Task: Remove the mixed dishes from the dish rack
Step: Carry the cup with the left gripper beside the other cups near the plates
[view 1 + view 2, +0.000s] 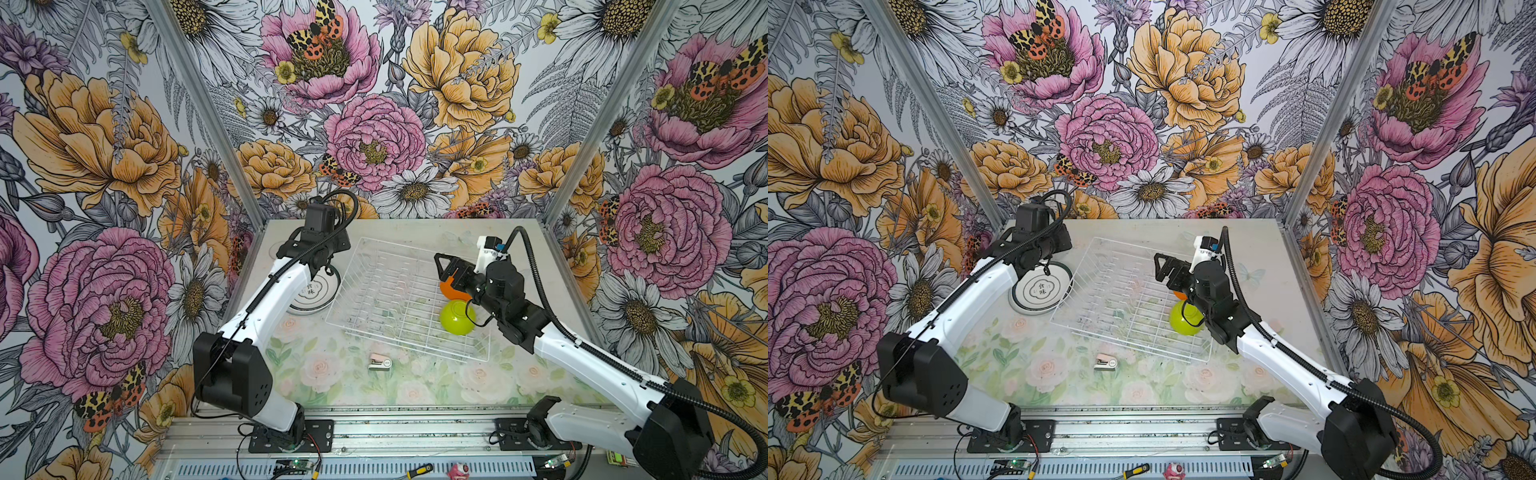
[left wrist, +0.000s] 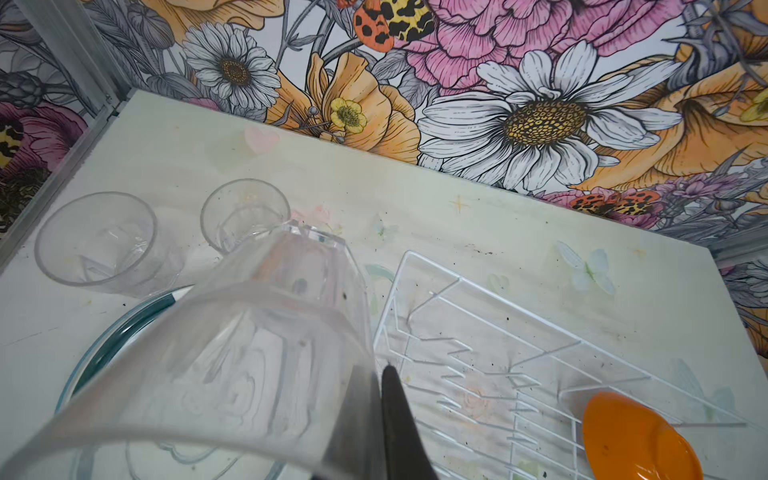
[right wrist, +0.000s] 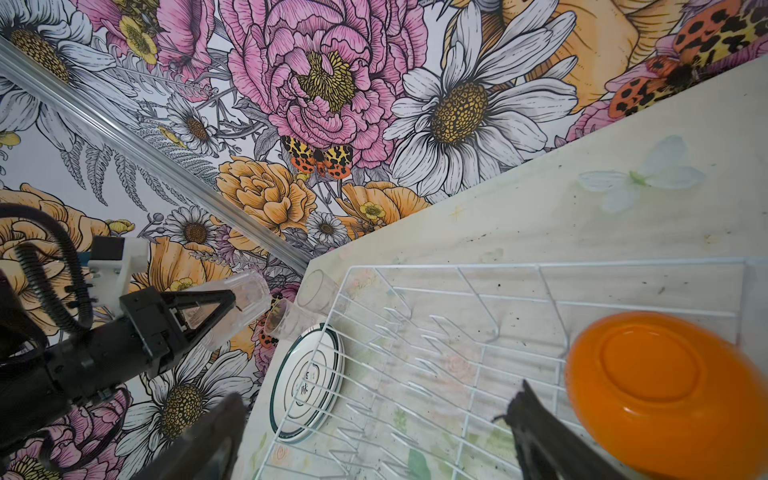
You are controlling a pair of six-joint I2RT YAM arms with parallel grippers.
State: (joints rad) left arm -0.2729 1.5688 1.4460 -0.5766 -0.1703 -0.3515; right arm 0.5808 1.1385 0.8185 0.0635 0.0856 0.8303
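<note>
The white wire dish rack (image 1: 386, 286) lies mid-table. At its right side an orange bowl (image 1: 449, 294) and a lime-green bowl (image 1: 457, 319) rest upside down. My right gripper (image 3: 380, 392) hovers open over the rack's tines, one finger close beside the orange bowl (image 3: 665, 386). My left gripper (image 2: 380, 370) is shut on the wall of a clear tumbler (image 2: 266, 332), held tilted above the teal-rimmed plates (image 1: 1040, 293) left of the rack. Two more clear tumblers (image 2: 97, 239) (image 2: 245, 214) stand upright on the table beyond the plates.
A small pink-white stapler-like object (image 1: 380, 362) lies on the table in front of the rack. Floral walls with metal corner posts close in the back and sides. The arm bases sit along the front rail.
</note>
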